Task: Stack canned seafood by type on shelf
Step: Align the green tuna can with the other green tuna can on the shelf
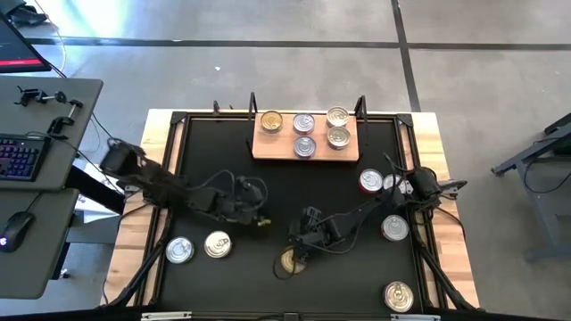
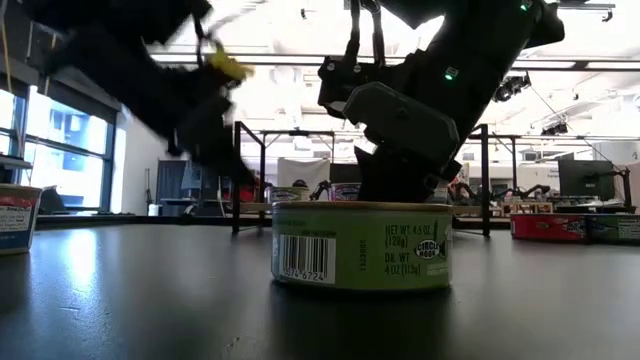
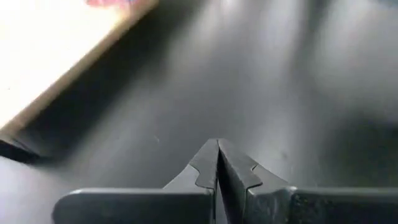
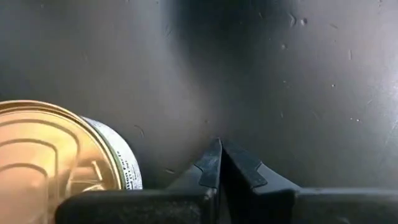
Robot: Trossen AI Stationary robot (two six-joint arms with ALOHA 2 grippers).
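The shelf (image 1: 305,135), a light-brown board with black posts, stands at the table's far middle and carries several tins, one gold-lidded (image 1: 270,122) and the others silver. A gold-lidded tin with a green label (image 2: 360,245) stands upright on the black tabletop near the front middle (image 1: 289,260). My right gripper (image 4: 219,149) is shut just beside this tin, low over the table; a strip of tabletop shows between them. My left gripper (image 3: 217,149) is shut over bare tabletop left of the middle (image 1: 264,221), with nothing in it.
Two silver-lidded tins (image 1: 179,251) (image 1: 218,244) stand at the front left. Red-sided tins (image 1: 371,182) (image 1: 394,227) and another silver one (image 1: 395,185) stand at the right, and a gold one (image 1: 399,296) at the front right corner. A pale wooden edge (image 3: 56,68) shows ahead of my left gripper.
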